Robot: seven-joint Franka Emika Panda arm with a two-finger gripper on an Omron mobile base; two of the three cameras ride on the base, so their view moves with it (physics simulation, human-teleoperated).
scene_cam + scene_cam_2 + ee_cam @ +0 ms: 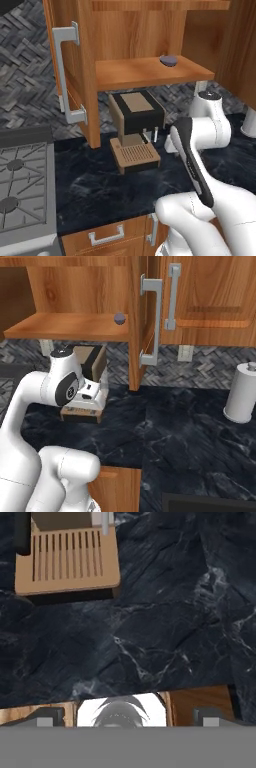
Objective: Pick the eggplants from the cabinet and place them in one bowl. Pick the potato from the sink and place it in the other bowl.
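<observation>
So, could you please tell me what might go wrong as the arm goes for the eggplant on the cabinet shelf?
1. The eggplant is small and rounded and sits near the shelf front edge; a nudge might roll it off.
2. The coffee machine stands directly below the shelf, so the rising arm could bump it.
3. The open cabinet door narrows the approach.

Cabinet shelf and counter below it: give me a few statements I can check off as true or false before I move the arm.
1. The cabinet door stands open. True.
2. An eggplant lies on the cabinet's wooden shelf. True.
3. The hand is closed on an eggplant. False: its fingertips stand wide apart with nothing between them, over the dark counter.
4. A coffee machine sits on the counter under the shelf. True.
5. The paper towel roll lies on its side. False: it stands upright on the counter.
6. The eggplant rests on the coffee machine's tray. False: it is up on the shelf.
</observation>
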